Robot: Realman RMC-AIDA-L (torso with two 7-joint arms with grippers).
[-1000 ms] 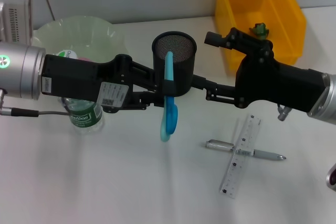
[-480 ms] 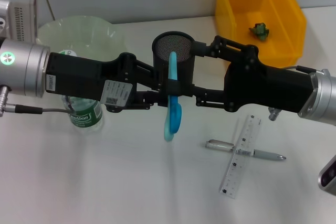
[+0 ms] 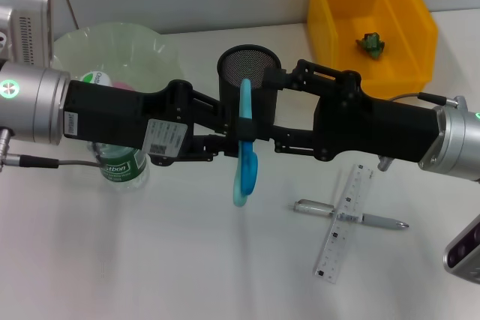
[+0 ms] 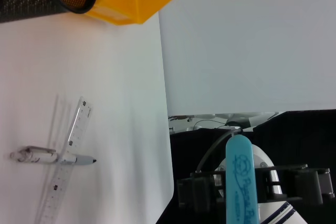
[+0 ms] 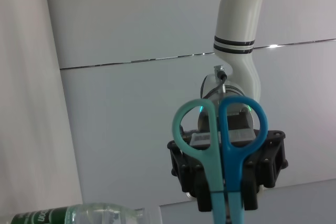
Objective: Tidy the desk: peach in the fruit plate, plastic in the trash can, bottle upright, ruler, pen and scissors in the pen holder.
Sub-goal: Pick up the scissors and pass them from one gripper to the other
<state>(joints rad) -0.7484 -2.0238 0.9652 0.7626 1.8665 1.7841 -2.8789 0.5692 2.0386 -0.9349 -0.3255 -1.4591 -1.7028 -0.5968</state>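
At frame centre our left gripper is clamped on the scissors, held level with handles toward us just before the pen holder, while our right gripper, finger state unclear, meets it from the right.

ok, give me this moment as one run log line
left gripper: shut on scissors | right gripper: beside scissors, fingers open | pen holder: behind scissors | pen, ruler: on desk

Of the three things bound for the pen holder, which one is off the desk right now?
The scissors: held in the air by the left end effector. The ruler and pen lie crossed on the desk.
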